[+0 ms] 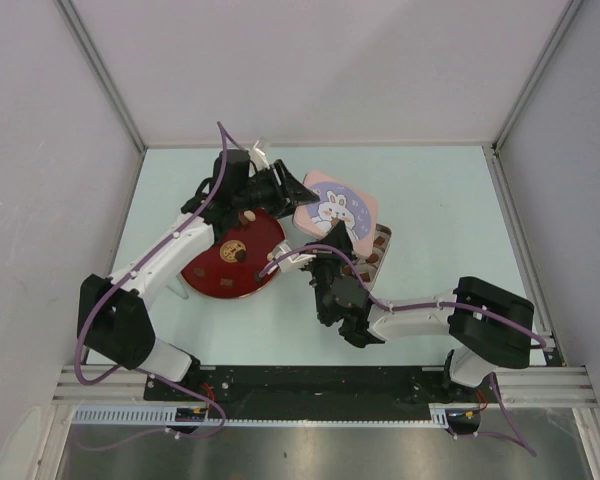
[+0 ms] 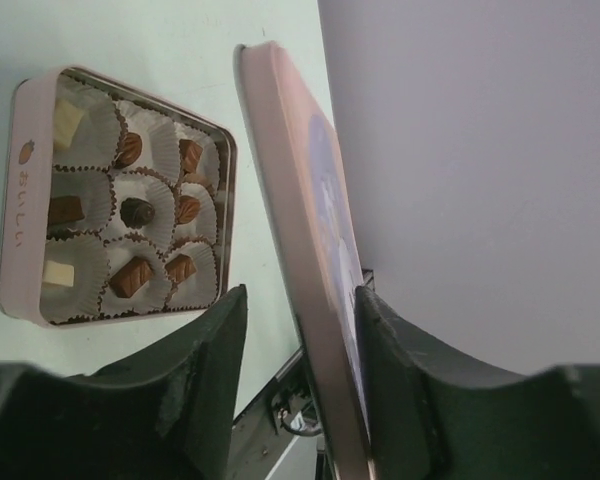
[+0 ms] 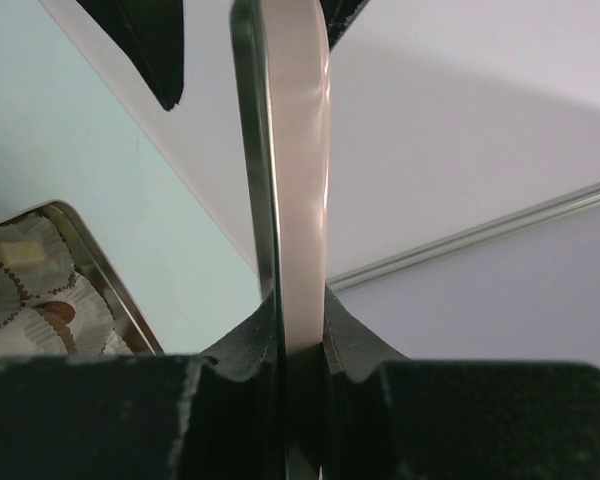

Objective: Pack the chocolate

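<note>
Above table [image 1: 430, 220] we see right pincer [image 3: 300, 335] clamped on edge of pink lid [image 1: 337, 207]; left pincer [image 2: 298, 320] straddles lid, jaws apart. Chocolate [image 2: 132, 277] sits in paper cups [image 2: 95, 130] of tin [image 2: 18, 190] on table.

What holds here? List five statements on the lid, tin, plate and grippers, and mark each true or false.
1. The right gripper clamps the pink lid by its edge. True.
2. The lid lies flat on the tin. False: it is held up on edge, and the tin is open.
3. The tin's paper cups are empty. False: every cup in view holds a chocolate piece.
4. The left gripper has its jaws astride the lid, one side apart from it. True.
5. The plate is blue. False: it is red.
</note>
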Controlling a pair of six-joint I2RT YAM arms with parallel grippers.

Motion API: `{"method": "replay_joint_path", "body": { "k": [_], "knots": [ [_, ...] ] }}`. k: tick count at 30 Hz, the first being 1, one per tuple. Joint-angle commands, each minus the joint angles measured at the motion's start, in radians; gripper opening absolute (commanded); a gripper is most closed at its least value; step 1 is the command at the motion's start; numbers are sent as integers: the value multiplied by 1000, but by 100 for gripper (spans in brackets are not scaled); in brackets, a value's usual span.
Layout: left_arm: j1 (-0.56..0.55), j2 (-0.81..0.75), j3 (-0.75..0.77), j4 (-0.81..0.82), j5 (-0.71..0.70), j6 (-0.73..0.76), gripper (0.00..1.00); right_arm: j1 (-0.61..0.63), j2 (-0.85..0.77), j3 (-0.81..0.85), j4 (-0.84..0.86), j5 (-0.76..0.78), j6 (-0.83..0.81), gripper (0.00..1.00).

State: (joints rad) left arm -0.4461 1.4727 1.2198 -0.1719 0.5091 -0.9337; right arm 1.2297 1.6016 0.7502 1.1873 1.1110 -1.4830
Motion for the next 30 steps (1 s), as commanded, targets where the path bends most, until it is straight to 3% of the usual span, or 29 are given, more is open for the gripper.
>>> {"method": "replay_joint_path", "body": {
  "k": [1, 8, 11, 14, 19, 20, 22, 23, 28, 30],
  "knots": [
    [-19, 14, 40, -12, 55, 7, 47, 2, -6, 14, 71, 0, 15, 1],
    [-22, 23, 40, 9, 83, -11, 16, -13, -34, 14, -41, 0, 72, 8],
    [-22, 32, 64, 15, 82, -11, 9, -13, -67, 14, -170, -2, 156, 16],
    [-22, 50, 90, 15, 78, -11, 3, -15, -116, 14, -320, -4, 268, 34],
    [-19, 80, 130, 18, 66, -1, 0, -12, -193, 17, -616, -11, 494, 63],
    [-19, 93, 136, 18, 59, 7, 0, -9, -206, 18, -662, -16, 529, 73],
    [-16, 107, 159, 22, 51, 16, 0, -1, -249, 38, -776, -36, 617, 82],
    [-14, 115, 167, 23, 39, 27, 0, 1, -262, 52, -921, -69, 726, 87],
    [-6, 178, 224, 29, 22, 55, 0, -2, -382, 155, -1341, -252, 1038, 94],
    [-6, 196, 237, 40, 8, 65, 0, -22, -411, 182, -1422, -356, 1151, 96]
  ]
}}
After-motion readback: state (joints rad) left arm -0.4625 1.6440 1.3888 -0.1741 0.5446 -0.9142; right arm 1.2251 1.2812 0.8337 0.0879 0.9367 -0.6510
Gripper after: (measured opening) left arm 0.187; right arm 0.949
